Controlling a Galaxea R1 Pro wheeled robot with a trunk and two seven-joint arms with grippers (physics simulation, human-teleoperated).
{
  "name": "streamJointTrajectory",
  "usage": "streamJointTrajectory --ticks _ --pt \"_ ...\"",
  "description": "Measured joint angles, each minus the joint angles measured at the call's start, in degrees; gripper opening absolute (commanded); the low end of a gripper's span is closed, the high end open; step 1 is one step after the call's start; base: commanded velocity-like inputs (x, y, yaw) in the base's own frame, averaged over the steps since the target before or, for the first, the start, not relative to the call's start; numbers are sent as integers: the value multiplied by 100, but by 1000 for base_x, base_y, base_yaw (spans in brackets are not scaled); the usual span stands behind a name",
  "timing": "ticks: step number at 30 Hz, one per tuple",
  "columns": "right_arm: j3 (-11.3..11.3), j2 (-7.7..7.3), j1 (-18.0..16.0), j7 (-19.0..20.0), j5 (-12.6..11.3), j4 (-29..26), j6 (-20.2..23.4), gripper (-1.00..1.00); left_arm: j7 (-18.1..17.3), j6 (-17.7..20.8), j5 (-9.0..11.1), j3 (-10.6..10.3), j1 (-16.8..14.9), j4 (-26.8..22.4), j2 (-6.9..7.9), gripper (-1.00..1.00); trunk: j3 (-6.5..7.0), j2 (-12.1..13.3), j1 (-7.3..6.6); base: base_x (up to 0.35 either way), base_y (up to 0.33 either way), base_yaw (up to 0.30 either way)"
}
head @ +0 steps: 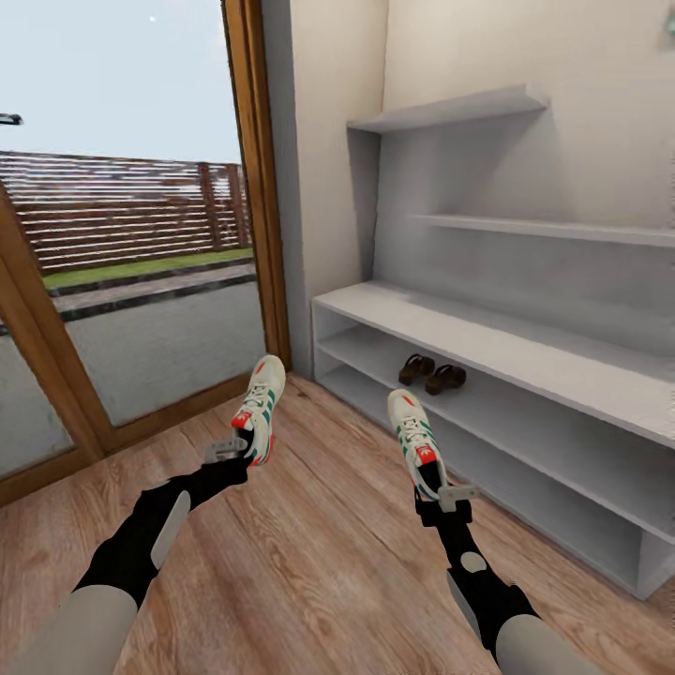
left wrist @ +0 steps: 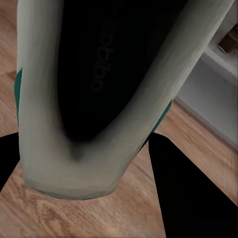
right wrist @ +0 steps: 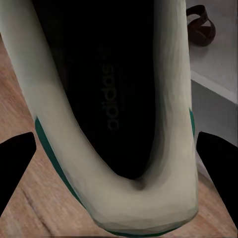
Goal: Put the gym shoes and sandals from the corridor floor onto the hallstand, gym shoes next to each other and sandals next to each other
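Glass door (head: 141, 234) with brown wooden frame (head: 258, 178). Beyond the door: slatted wooden fence (head: 122, 206), grass strip (head: 141, 267) below the fence, grey paving (head: 159, 342). Cream wall (head: 328, 141) adjoins the frame.

Bright, even daylight from the glass door (head: 141, 262), soft shadows (wrist views blurred close-up)

hallstand (head: 525, 347): its right side runs off the head view's edge
sandals (head: 431, 372): strap detail visible in the right wrist view
left gym shoe (left wrist: 99, 94): toe cropped in the wrist view
right gym shoe (right wrist: 114, 109): toe likewise cropped
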Motion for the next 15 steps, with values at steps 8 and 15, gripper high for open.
streamJointTrajectory --ticks 8,15 --pt "0 0 0 -1 0 5 0 -100 -4 -2 1 -1 0 1 0 -100 0 0 0 0 62 -257" --pt "0 0 0 -1 0 3 0 -100 -4 -4 -7 -1 0 2 0 -100 0 0 0 0 2 -257"
